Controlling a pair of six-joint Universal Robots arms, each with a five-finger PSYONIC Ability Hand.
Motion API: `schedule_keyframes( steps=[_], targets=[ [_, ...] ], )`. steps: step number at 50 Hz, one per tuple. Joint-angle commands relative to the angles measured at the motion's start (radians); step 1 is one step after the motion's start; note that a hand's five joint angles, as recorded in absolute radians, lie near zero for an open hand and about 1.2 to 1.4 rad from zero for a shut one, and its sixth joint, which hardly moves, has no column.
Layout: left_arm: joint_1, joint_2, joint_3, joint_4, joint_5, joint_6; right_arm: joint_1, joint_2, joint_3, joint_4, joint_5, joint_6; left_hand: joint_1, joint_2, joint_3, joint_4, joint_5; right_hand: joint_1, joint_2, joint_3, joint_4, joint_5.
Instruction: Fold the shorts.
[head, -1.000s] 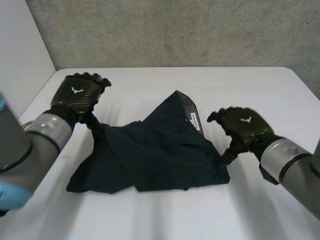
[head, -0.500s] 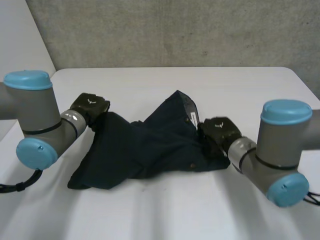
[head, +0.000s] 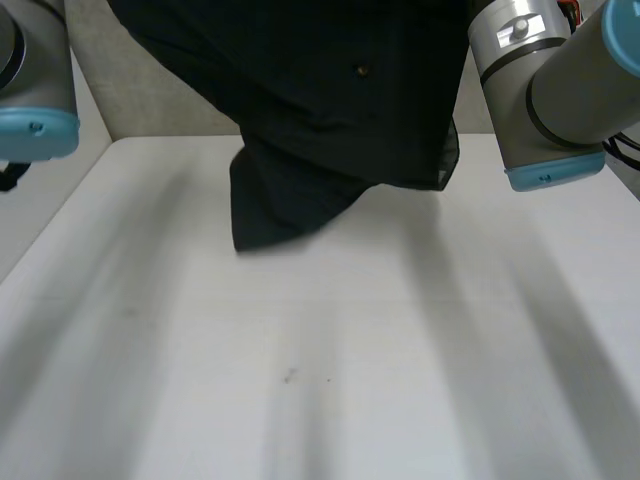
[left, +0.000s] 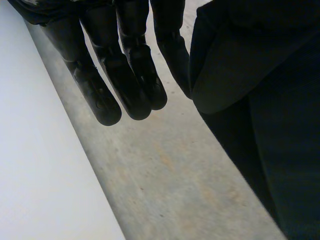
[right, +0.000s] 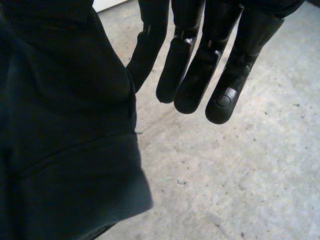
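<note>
The dark navy shorts (head: 320, 100) hang in the air above the white table (head: 330, 360), stretched between my two raised arms, with the lowest fold dangling near the table's back edge. In the left wrist view my left hand (left: 120, 75) has nearly straight fingers, and one end of the shorts (left: 260, 110) is pinched at its thumb side. In the right wrist view my right hand (right: 200, 60) also has straight fingers, with the other end of the shorts (right: 65, 130) gripped at its thumb side. The cloth hides both thumbs.
My left arm (head: 35, 90) and right arm (head: 550, 90) stand high at the two sides. A grey concrete wall (head: 150, 95) rises behind the table, and a white wall (left: 35, 165) stands to the left.
Both hands closed on the ends of the shorts and lifted them off the table. The cloth now hangs high between the arms, where it lay spread a second ago.
</note>
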Motion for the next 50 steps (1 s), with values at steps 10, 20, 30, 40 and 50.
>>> schedule_keyframes(
  steps=[10, 20, 30, 40, 50],
  targets=[
    [0.006, 0.332, -0.832, 0.009, 0.054, -0.034, -0.011, -0.185, 0.371, 0.397, -0.153, 0.119, 0.246, 0.202, 0.207, 0.201, 0.251, 0.441, 0.219, 0.216, 0.207, 0.239],
    [0.001, 0.466, -1.147, 0.009, 0.189, -0.023, -0.012, -0.189, 0.639, 0.578, -0.176, 0.064, 0.246, 0.202, 0.207, 0.201, 0.251, 0.372, 0.150, 0.148, 0.139, 0.170],
    [-0.036, 0.564, -1.060, -0.007, 0.190, -0.029, -0.009, -0.190, 0.780, 0.300, -0.041, 0.332, 0.246, 0.202, 0.207, 0.201, 0.251, -0.688, -0.910, -0.912, -0.921, -0.889],
    [-0.125, 0.662, -0.942, -0.057, 0.184, -0.036, 0.006, -0.190, 0.759, 0.157, 0.033, 0.418, 0.246, 0.202, 0.207, 0.201, 0.251, -0.781, -1.003, -1.005, -1.014, -0.983],
    [-0.192, 0.693, -0.894, -0.088, 0.176, -0.034, 0.106, -0.005, 0.551, 0.162, 0.031, 0.412, 0.246, 0.202, 0.207, 0.201, 0.251, -0.781, -1.003, -1.005, -1.014, -0.983]
  ],
)
